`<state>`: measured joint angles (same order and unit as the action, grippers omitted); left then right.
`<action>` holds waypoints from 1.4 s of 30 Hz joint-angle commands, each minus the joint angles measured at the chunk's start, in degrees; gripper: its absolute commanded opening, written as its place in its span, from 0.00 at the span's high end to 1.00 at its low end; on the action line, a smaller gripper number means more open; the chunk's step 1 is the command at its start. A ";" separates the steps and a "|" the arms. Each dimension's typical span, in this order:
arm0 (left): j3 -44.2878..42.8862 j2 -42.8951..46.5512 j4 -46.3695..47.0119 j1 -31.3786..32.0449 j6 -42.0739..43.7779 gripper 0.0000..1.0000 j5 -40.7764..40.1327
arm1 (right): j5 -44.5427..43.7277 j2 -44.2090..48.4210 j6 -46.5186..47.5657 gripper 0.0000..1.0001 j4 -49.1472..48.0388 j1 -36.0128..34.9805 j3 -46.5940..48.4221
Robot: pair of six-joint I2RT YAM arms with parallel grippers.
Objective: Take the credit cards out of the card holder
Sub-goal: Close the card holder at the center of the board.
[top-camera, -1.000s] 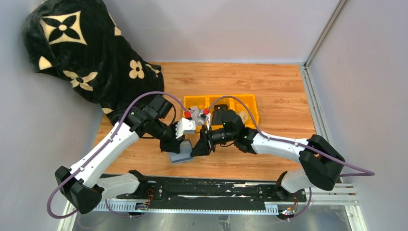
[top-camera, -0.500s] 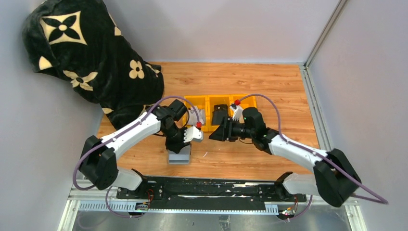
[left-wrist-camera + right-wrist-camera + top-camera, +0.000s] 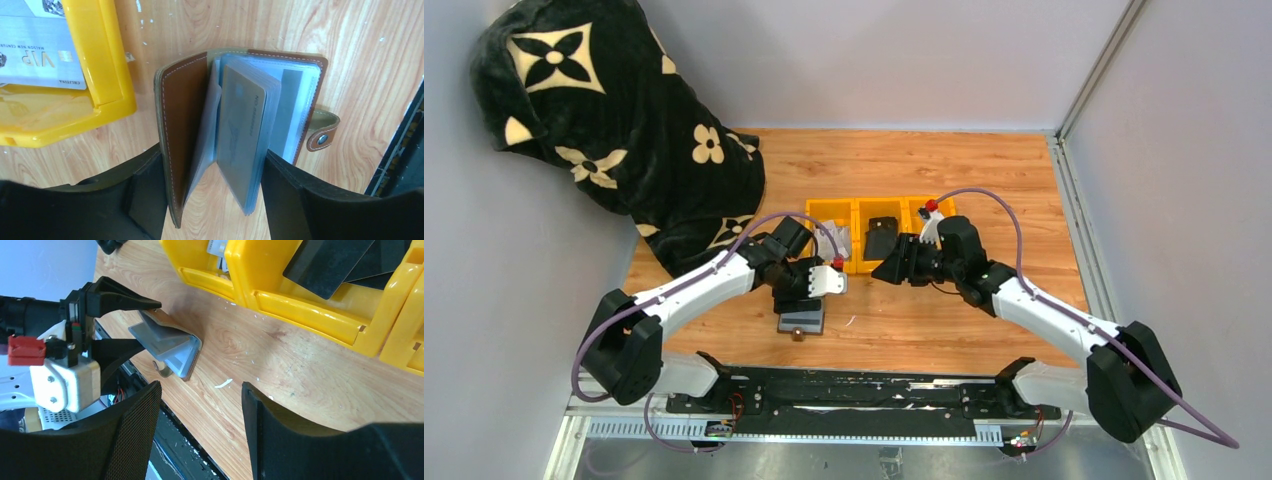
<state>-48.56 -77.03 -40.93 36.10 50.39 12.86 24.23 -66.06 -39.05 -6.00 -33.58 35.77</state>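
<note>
Small brown leather card holder (image 3: 182, 115) lies open on the wooden worktop (image 3: 250, 25), just nearer than the yellow plastic tray (image 3: 107, 55) and between the left tool's (image 3: 212, 170) wide jaws, right tool (image 3: 200, 387) wide and empty; light, floppy, slick-sleeved, probably best pinned by its stiffer cover.

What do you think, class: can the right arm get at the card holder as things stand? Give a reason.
Probably yes. The right gripper is open and empty, with only bare table between it and the card holder. The left gripper straddles the holder, though, leaving little room.
</note>
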 commanded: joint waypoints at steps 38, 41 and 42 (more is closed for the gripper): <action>-3.01 9.23 -7.01 1.78 -9.86 0.00 6.48 | -17.38 12.50 11.63 0.26 13.21 5.26 5.01; -7.57 12.13 -10.30 -3.05 -11.54 0.00 8.46 | -24.86 16.95 14.33 0.18 16.59 7.11 5.38; -8.80 12.38 -10.31 -5.60 -11.95 0.00 9.15 | -27.42 17.75 14.81 0.17 17.09 7.72 5.19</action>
<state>-51.88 -67.70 -47.20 36.58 41.12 18.76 9.15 -52.45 -29.50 4.99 -28.47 39.64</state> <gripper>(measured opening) 0.994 0.808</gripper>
